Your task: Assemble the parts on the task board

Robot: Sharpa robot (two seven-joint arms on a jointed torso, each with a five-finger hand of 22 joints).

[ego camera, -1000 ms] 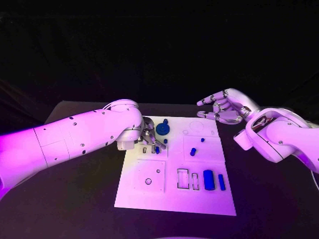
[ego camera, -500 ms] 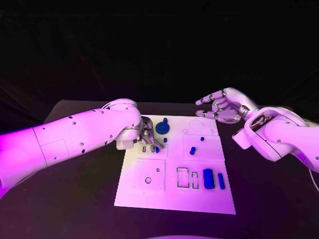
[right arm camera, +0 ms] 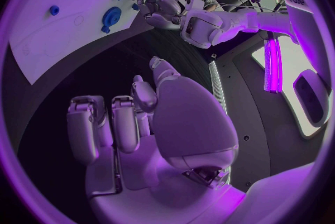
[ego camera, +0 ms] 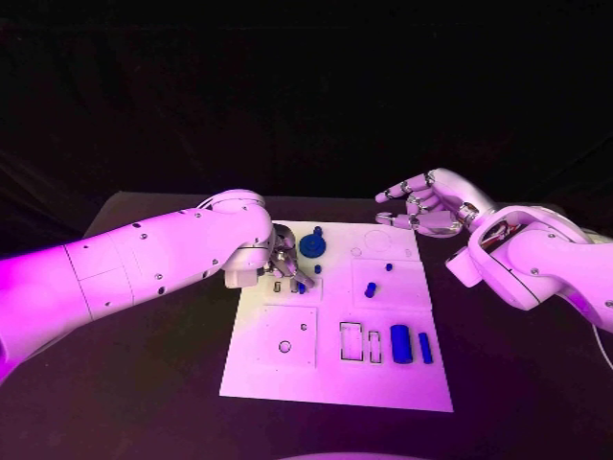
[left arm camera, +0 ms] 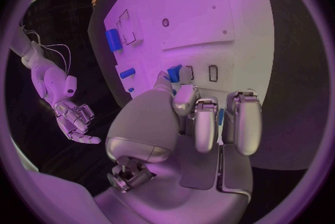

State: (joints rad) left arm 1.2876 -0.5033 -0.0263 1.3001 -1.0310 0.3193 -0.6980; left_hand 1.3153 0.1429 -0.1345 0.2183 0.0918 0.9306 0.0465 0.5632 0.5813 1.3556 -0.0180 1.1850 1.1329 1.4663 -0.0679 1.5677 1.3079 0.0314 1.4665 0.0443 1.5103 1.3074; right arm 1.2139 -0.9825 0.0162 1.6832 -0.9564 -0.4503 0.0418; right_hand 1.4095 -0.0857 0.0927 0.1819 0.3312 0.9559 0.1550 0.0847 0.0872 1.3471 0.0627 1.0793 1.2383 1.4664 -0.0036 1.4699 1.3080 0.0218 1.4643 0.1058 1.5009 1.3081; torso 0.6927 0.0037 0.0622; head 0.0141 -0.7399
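The left hand (left arm camera: 202, 118) hovers over the white task board (left arm camera: 223, 6), its fingers (left arm camera: 244, 123) curled down toward the board's edge. A small blue part (left arm camera: 173, 72) sits at its thumb tip, whether pinched cannot be told. Further along the board lie a larger blue part (left arm camera: 113, 39) and a short blue part (left arm camera: 127, 73). Beyond the board, the right hand (left arm camera: 73, 118) hangs above the dark worktop (left arm camera: 63, 23), fingers apart and holding nothing

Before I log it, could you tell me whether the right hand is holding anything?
No: the right hand hovers off the board, fingers apart, nothing in it.
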